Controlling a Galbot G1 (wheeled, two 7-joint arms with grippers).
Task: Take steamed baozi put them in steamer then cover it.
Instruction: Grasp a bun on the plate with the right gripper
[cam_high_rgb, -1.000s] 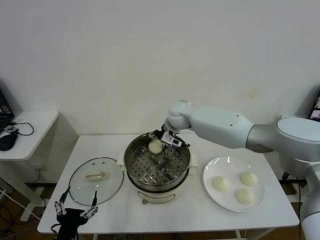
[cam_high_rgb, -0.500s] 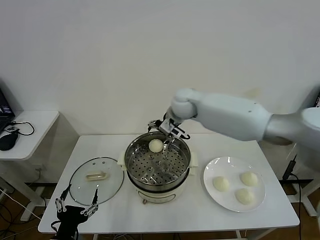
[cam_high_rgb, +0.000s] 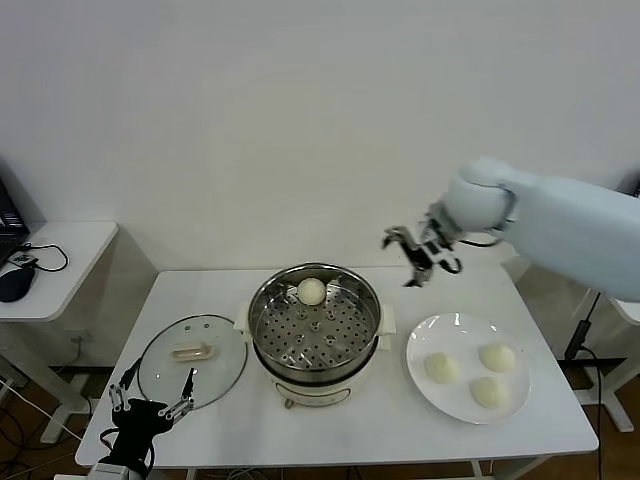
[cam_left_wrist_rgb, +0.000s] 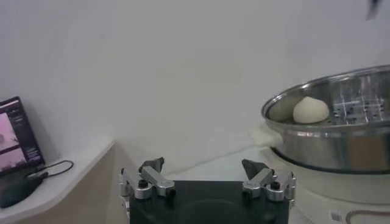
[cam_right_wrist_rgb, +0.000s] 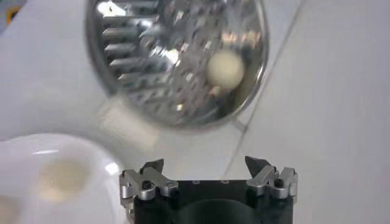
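Cream-white smooth baozi (cam_high_rgb: 312, 291) on steamer's (cam_high_rgb: 315, 372) perforated tray; right pincer (cam_high_rgb: 420, 257) wide open, empty.

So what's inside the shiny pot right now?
One baozi sits on the holey tray inside the steamer, near its far rim. The rest of the tray is bare. Whatever is under the tray is hidden.
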